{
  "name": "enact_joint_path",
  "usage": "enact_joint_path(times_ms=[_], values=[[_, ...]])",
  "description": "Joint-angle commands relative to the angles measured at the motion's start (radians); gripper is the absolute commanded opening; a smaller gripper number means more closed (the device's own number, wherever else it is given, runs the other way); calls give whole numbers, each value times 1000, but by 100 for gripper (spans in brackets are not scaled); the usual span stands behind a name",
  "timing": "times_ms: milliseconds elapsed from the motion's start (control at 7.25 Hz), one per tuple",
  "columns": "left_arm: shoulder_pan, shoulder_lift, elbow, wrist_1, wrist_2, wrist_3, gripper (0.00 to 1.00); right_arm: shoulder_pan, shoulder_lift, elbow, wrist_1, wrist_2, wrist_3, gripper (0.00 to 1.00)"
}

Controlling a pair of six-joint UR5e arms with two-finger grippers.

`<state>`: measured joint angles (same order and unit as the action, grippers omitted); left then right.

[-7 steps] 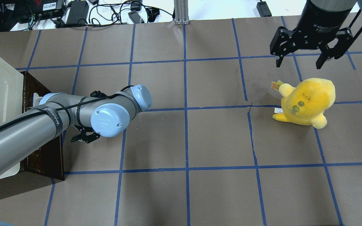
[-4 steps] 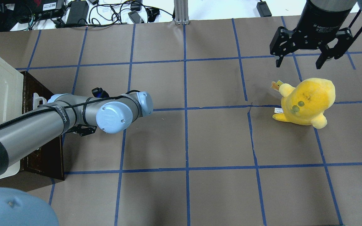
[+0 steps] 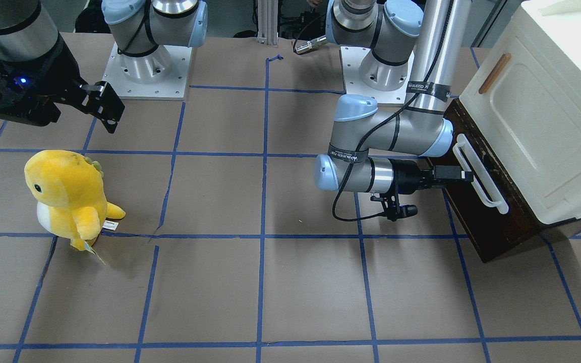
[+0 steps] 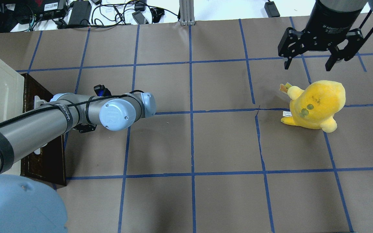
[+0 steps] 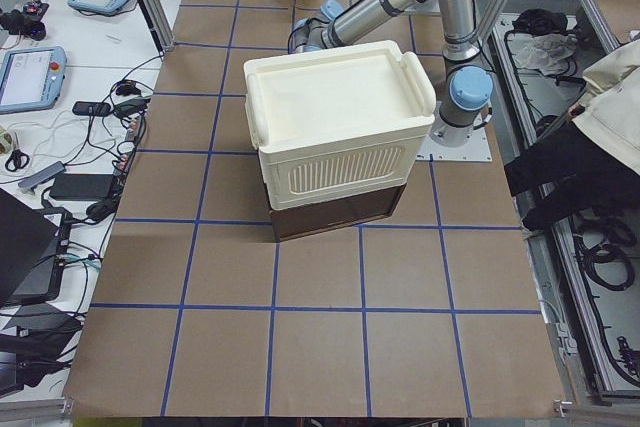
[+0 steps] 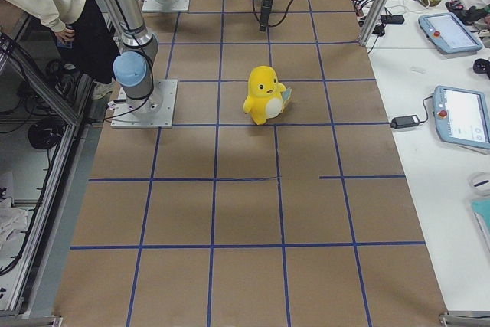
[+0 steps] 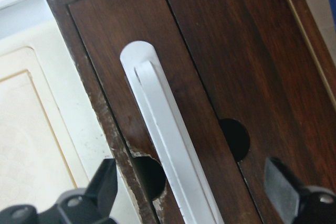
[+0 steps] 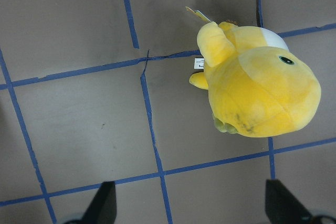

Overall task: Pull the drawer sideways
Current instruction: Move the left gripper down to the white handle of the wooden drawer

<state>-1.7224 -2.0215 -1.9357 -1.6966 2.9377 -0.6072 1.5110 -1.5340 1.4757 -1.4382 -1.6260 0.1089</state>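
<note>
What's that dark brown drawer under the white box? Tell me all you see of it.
The drawer has a dark brown front that looks like wood, scuffed pale along one edge, with two round holes. A long white bar handle, plastic-looking, runs along it. It sits beneath a cream cabinet, seemingly pushed in. The left claw is open, one finger either side of the handle, not gripping.

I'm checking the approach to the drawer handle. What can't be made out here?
Overhead: the left tool is hidden under its own arm.
Left wrist: the lower end of the handle is cut off by the bottom edge.
Exterior left: the front of the drawer is hidden behind the cabinet.
</note>
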Motion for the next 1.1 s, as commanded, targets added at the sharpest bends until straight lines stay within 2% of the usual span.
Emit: enact_joint_path(times_ms=[0, 276, 414, 552, 690, 828, 966], values=[[30, -2, -3, -18, 11, -20, 100, 0, 0, 0, -1, 0, 0, 100], [60, -2, -2, -57, 11, -37, 100, 0, 0, 0, 1, 0, 0, 100], [60, -2, 1, -57, 11, -36, 96, 0, 0, 0, -1, 0, 0, 100], [61, 0, 1, -67, 11, -36, 68, -2, 0, 0, -1, 0, 0, 100], [61, 0, 3, -71, 11, -36, 65, 0, 0, 0, -1, 0, 0, 100], [61, 0, 3, -72, 11, -36, 51, 0, 0, 0, -1, 0, 0, 100], [61, 4, 6, -93, 11, -36, 50, 0, 0, 0, -1, 0, 0, 100]])
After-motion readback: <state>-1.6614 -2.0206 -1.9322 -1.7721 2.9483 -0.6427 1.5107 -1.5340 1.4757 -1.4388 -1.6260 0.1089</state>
